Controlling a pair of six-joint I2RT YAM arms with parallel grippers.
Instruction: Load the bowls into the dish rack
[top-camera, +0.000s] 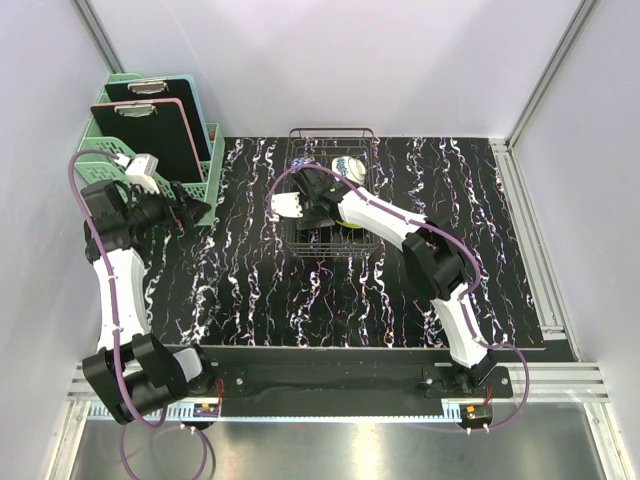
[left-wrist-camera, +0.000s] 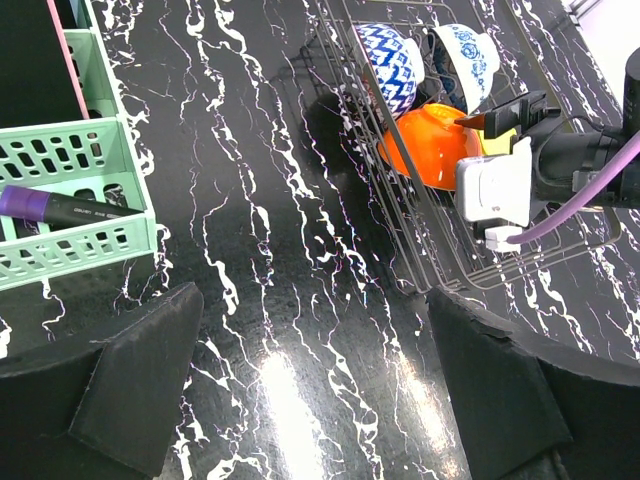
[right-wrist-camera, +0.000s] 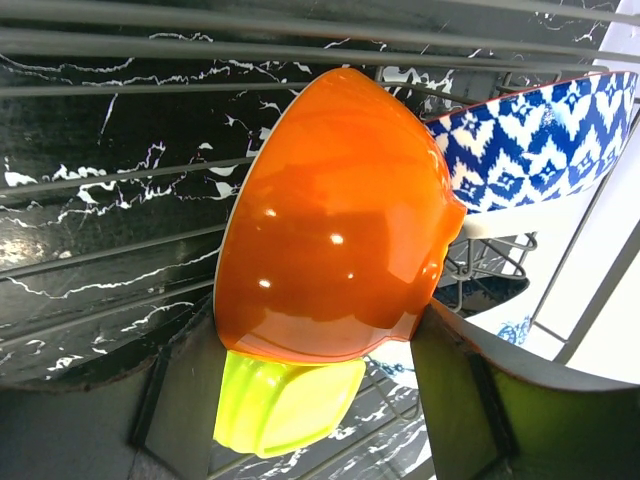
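Note:
The dark wire dish rack (top-camera: 300, 150) stands at the table's back middle. In the left wrist view the rack (left-wrist-camera: 440, 255) holds two white bowls with blue pattern (left-wrist-camera: 390, 60) (left-wrist-camera: 468, 55) and the orange bowl (left-wrist-camera: 430, 145), all on edge. My right gripper (top-camera: 322, 205) reaches into the rack. In its wrist view the right gripper (right-wrist-camera: 315, 318) has its jaws closed on the orange bowl (right-wrist-camera: 330, 210). The lime green bowl (right-wrist-camera: 285, 400) lies just below, and a blue-patterned bowl (right-wrist-camera: 530, 150) is at the right. My left gripper (left-wrist-camera: 315, 300) is open and empty over bare table. The cream-white bowl is not in view.
A mint green lattice basket (top-camera: 207, 165) with clipboards (top-camera: 160, 125) stands at the back left, close to my left gripper (top-camera: 195, 212). A dark pen (left-wrist-camera: 70, 208) lies in the basket (left-wrist-camera: 70, 160). Metal frame rails run along the table's right edge.

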